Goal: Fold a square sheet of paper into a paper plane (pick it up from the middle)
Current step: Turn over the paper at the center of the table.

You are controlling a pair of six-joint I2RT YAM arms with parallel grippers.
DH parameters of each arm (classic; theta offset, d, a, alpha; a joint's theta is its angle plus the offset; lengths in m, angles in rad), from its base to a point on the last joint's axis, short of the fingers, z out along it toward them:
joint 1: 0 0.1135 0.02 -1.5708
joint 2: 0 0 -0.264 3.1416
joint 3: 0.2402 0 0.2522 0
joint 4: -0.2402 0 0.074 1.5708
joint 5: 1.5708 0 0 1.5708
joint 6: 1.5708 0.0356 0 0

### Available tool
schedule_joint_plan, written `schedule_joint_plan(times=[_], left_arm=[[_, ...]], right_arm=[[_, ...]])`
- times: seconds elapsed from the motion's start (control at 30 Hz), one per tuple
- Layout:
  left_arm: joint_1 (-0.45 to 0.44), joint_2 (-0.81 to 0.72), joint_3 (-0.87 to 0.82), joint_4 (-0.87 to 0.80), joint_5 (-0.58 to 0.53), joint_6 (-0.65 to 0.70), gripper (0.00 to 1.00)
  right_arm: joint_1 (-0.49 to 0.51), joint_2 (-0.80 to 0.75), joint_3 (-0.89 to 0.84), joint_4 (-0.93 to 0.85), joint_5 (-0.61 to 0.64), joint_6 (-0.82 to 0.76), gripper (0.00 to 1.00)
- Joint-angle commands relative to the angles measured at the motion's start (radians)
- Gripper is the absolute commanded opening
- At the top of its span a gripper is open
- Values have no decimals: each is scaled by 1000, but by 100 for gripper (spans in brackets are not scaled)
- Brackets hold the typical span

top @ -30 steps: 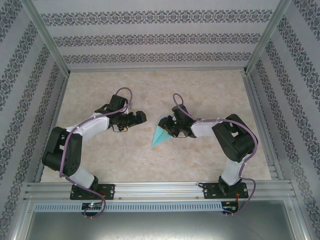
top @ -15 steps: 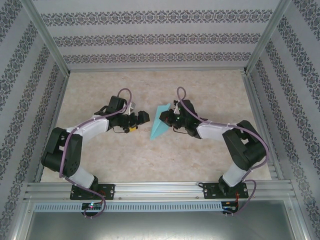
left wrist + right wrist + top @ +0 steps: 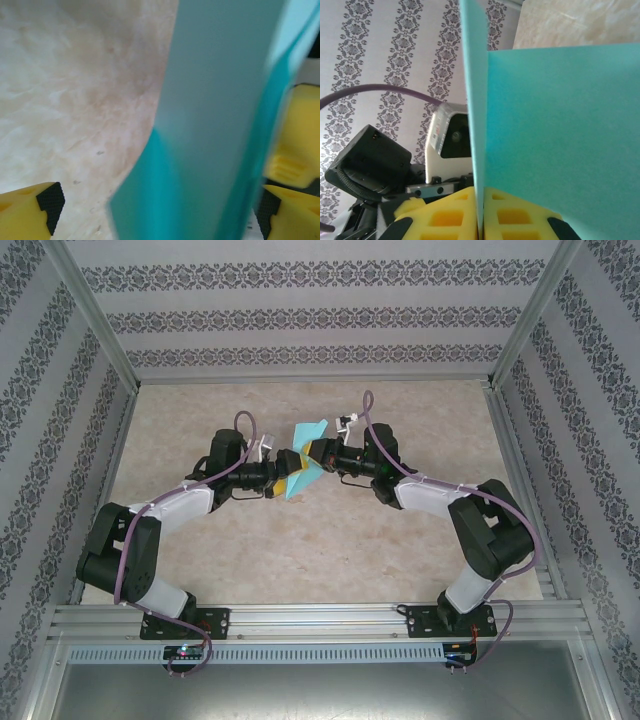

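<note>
The paper plane [image 3: 309, 440], the sheet folded into a pointed turquoise shape, hangs above the table between both arms. My right gripper [image 3: 320, 453] is shut on it: in the right wrist view the yellow pads [image 3: 445, 215] press a thin edge of the plane [image 3: 560, 125] between them, with a wide flap spreading to the right. My left gripper [image 3: 287, 473] faces it from the left and stands open. In the left wrist view the plane [image 3: 215, 125] rises between the spread fingertips [image 3: 44, 202], touching neither, and my left gripper [image 3: 160, 212] is open around it.
The marbled tabletop [image 3: 300, 550] lies below, ringed by patterned walls [image 3: 320, 320] and an aluminium rail [image 3: 320, 620] at the near edge. The right gripper's yellow finger [image 3: 295, 150] shows just behind the paper. The left wrist camera housing [image 3: 447, 137] sits close to the right gripper.
My right gripper lifted the paper plane off the table and carried it up and left. The left gripper moved right to meet it, so the paper now stands between its open fingers.
</note>
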Motion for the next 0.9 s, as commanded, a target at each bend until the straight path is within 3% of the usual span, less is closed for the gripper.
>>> schedule_joint_plan(times=[0.0, 0.4, 0.53, 0.7, 0.87], left_arm=[[13, -15, -23, 184, 48, -83, 93], [13, -16, -31, 169, 14, -55, 35], [14, -16, -35, 170, 14, -42, 20], [15, -25, -19, 67, -16, 30, 13], [16, -38, 76, -322, -153, 247, 13]], right_arm=[[3, 20, 13, 71, -45, 26, 9], [-14, 43, 1, 84, -65, 53, 11], [-25, 42, -1, 64, -79, 47, 22], [-53, -21, -6, -116, -44, -43, 37], [-91, -158, -18, -454, 130, -231, 59]])
